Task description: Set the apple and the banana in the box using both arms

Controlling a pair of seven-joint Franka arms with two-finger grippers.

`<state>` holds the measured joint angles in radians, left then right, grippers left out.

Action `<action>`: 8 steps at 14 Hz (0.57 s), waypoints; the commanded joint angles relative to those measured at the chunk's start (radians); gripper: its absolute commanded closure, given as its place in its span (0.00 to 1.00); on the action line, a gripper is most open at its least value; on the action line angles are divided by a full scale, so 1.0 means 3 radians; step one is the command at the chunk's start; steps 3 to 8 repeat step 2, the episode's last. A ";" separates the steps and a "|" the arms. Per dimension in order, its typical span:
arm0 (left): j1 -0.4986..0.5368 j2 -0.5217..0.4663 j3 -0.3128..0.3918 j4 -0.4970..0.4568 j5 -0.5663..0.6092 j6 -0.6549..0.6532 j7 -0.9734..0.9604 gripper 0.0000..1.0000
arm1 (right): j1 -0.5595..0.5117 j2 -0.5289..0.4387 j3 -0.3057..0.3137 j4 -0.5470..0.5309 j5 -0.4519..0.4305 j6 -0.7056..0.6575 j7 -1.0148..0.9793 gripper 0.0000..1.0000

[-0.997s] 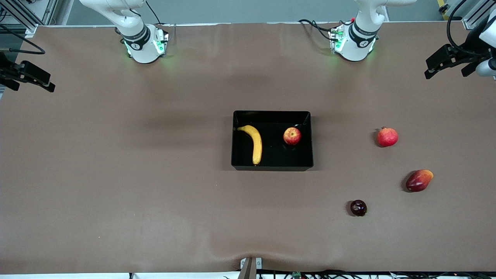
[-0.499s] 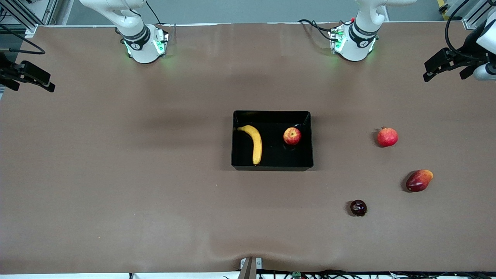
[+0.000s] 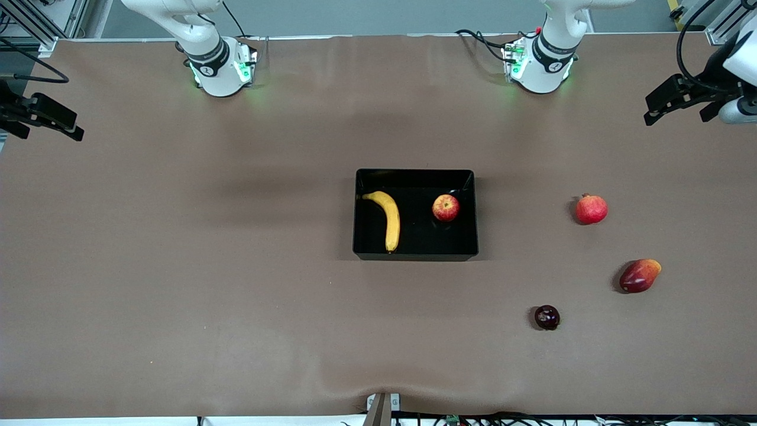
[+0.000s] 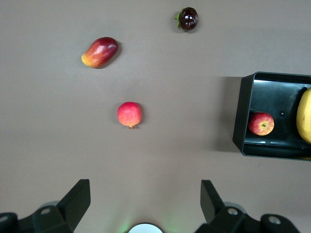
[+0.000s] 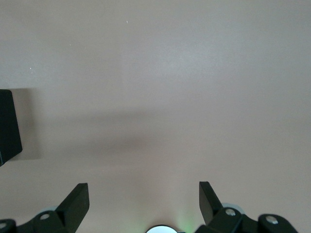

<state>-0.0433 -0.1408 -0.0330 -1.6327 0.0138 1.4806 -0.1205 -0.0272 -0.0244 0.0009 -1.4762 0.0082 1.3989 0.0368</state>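
1. You see a wide brown table (image 3: 177, 266) from a high camera facing two white robot arms. The landmark is the box (image 3: 415, 255), a shallow glossy black tray at the middle of the table.
2. The banana (image 3: 388, 219) lies flat in the box, at the side toward the right arm's end. It looks light and soft-skinned and would likely bruise under a hard pinch, so take it across the thick middle, not the dark tips.
3. The apple (image 3: 446, 207) sits in the box at the side toward the left arm's end, apart from the banana. It looks firm, smooth and prone to rolling; grip it across its widest part.
4. Outside the box, toward the left arm's end, lie a crowned red fruit (image 3: 591, 209), a red-and-orange fruit (image 3: 639, 276) nearer the camera, and a small dark purple fruit (image 3: 547, 317) nearest the camera.
5. The left gripper (image 4: 146, 201) hangs high over the table edge, well away from the box, its fingers spread wide and empty.
6. The right gripper (image 5: 144, 199) hangs over bare table at the right arm's end, well away from the box, fingers likewise spread wide, holding nothing.
7. With both fruits in the box, you can judge the task finished.
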 commanded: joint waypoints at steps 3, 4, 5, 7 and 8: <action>0.0052 0.0014 -0.0054 0.0032 -0.0041 -0.0001 -0.0023 0.00 | -0.0042 -0.0005 0.0033 0.0017 -0.0038 0.0000 0.0041 0.00; 0.0052 0.0014 -0.0054 0.0032 -0.0041 -0.0001 -0.0023 0.00 | -0.0042 -0.0005 0.0033 0.0017 -0.0038 0.0000 0.0041 0.00; 0.0052 0.0014 -0.0054 0.0032 -0.0041 -0.0001 -0.0023 0.00 | -0.0042 -0.0005 0.0033 0.0017 -0.0038 0.0000 0.0041 0.00; 0.0052 0.0014 -0.0054 0.0032 -0.0041 -0.0001 -0.0023 0.00 | -0.0042 -0.0005 0.0033 0.0017 -0.0038 0.0000 0.0041 0.00; 0.0052 0.0014 -0.0054 0.0032 -0.0041 -0.0001 -0.0023 0.00 | -0.0042 -0.0005 0.0033 0.0017 -0.0038 0.0000 0.0041 0.00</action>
